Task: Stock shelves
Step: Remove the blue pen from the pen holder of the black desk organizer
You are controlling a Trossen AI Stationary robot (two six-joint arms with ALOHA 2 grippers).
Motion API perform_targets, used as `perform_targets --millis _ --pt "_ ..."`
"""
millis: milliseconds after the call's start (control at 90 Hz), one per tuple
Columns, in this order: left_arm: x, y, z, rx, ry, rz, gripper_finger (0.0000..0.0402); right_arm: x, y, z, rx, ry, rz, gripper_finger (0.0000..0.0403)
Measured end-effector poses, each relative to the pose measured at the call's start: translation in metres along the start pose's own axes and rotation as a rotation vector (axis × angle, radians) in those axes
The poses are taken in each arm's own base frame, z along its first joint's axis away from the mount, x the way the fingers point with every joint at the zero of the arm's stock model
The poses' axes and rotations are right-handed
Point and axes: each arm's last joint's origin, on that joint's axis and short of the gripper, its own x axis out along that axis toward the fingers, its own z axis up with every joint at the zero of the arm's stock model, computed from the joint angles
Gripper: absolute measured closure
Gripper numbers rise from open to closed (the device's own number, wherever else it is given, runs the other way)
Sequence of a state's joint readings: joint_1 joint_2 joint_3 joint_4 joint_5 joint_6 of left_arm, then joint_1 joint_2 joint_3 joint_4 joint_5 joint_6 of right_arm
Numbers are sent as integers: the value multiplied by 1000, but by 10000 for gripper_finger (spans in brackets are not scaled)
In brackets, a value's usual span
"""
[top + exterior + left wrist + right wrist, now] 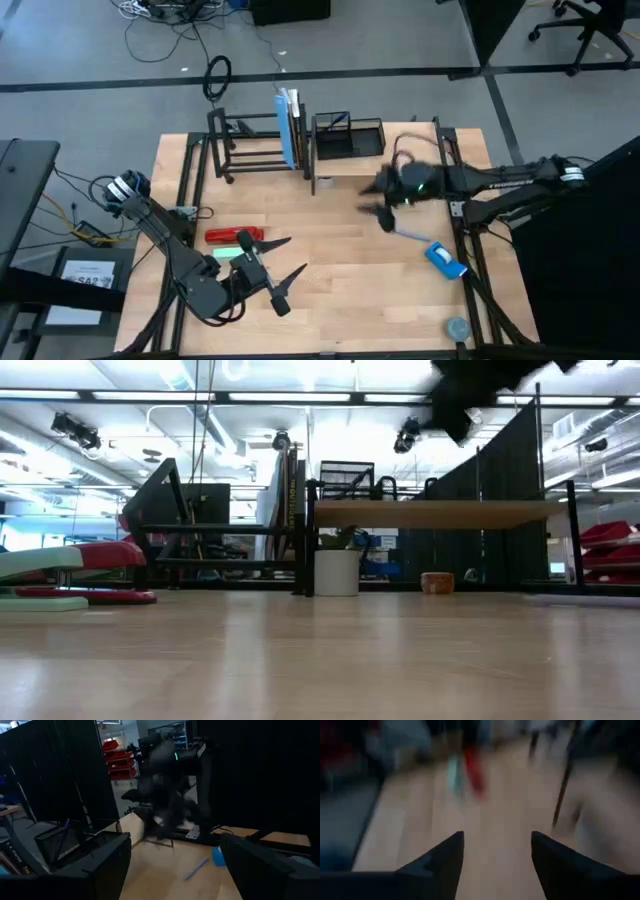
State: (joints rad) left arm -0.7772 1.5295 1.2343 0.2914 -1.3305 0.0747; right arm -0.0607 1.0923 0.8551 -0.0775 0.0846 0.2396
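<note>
My right gripper (383, 205) is spread wide, empty, near the wood shelf (345, 165). I'd drop slowly onto the blue pen (408, 234). Left gripper (285, 275) waits open.

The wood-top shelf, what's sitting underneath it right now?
Under the wood-top shelf the low view shows a white cup by its left leg and a small brown object farther right. From above, the plank and the right tool hide that space.
</note>
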Motion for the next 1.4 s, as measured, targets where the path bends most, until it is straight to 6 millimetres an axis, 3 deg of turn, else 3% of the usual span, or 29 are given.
perform_targets --millis 111,256,400,567,711,1100,1222,1400 --pt "6 2 0 22 2 19 117 5 -29 42 -13 -115 -142 202" --pt "17 6 -1 66 7 55 117 27 -76 82 -57 17 -316 205" --pt "26 10 -1 100 13 83 117 51 -118 104 -56 225 -429 202" --pt "29 11 -2 116 15 90 117 61 -152 118 -6 396 -484 193" --pt "29 11 -3 134 19 89 117 60 -167 125 28 430 -461 198" --pt "29 11 -4 140 22 87 117 74 -185 114 64 466 -318 240" --pt "29 11 -4 140 22 83 117 75 -185 113 61 469 -322 280" --pt "29 11 -4 135 21 81 117 74 -186 115 56 457 -326 374"
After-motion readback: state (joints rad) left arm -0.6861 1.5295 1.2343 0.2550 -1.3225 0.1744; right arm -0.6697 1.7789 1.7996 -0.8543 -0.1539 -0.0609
